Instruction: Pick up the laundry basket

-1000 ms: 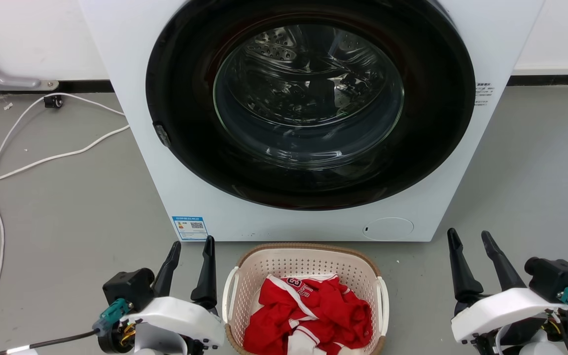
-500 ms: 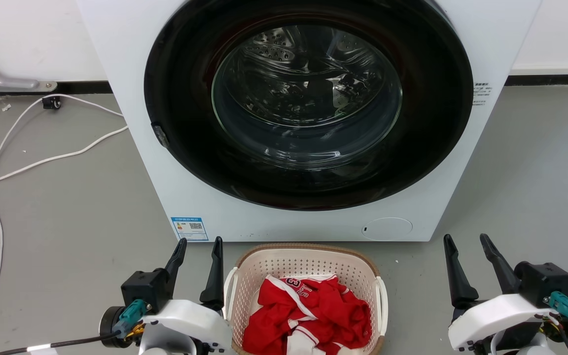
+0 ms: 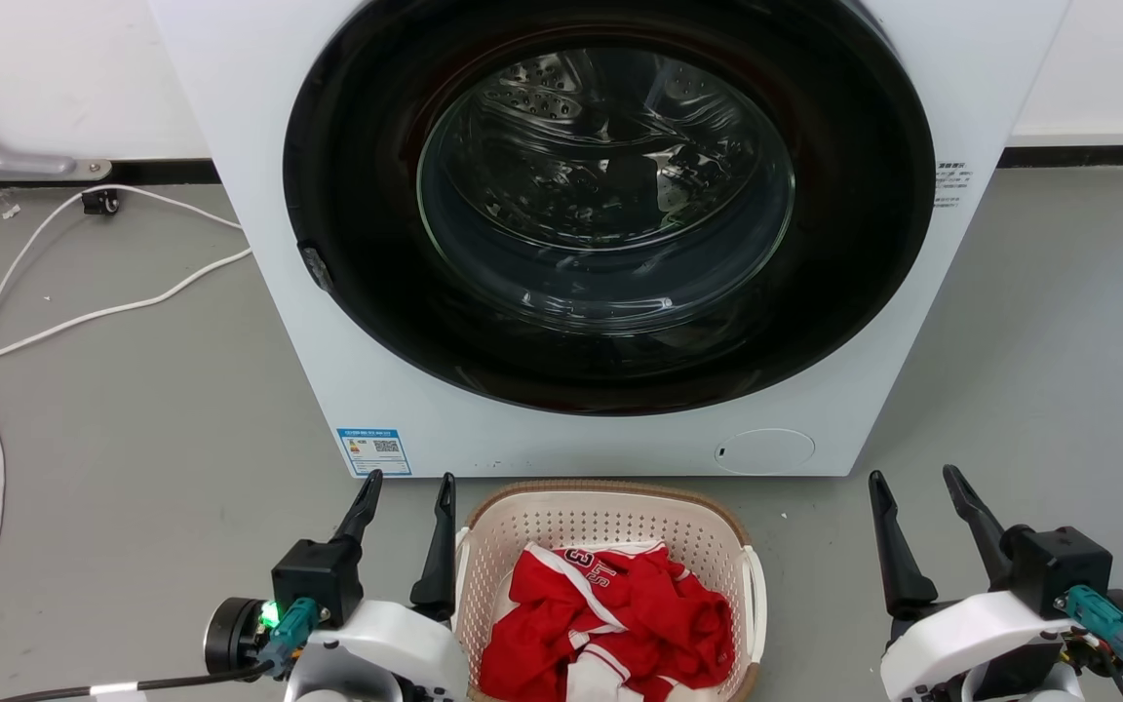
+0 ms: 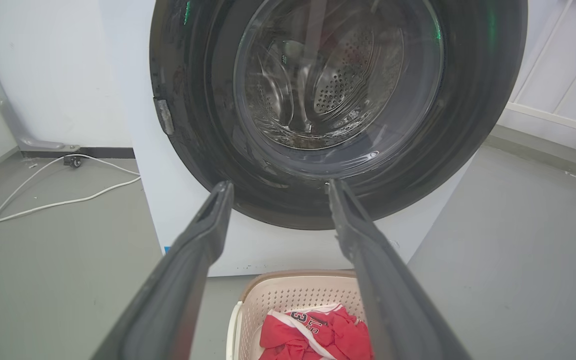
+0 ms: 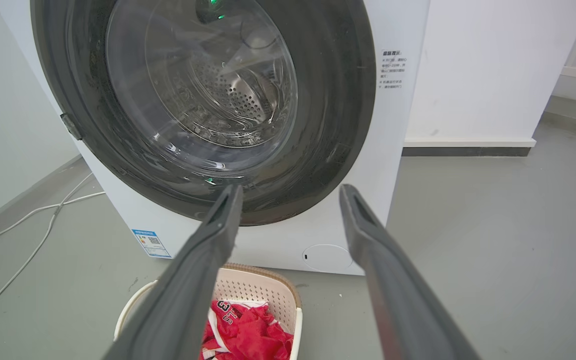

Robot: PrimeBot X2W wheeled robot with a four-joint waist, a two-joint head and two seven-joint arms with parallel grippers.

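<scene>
Here's the laundry basket (image 3: 610, 517), on the grey floor (image 3: 133, 439) right in front of the washing machine (image 3: 259, 244), and its near end is cut off by the bottom edge of the head view. Red and white cloth (image 3: 620, 614) is heaped inside; whether that's one garment or several, I can't tell. The left gripper (image 3: 409, 483) hangs just beside the basket's left handle (image 3: 464, 556), fingers parted and holding nothing, and its inner finger overlaps that handle (touching or not, hard to say). The right gripper (image 3: 913, 476) stands well apart from the right handle (image 3: 762, 595), fingers spread wide and empty too. In the left wrist view the basket (image 4: 293, 295) sits low between the two fingers, again cut off. The right wrist view has it (image 5: 263, 295) partly behind one finger.

The count: one basket, two white handles, one washer with one round dark door (image 3: 610, 195), two grippers with two fingers each, one blue label (image 3: 373, 451)
</scene>
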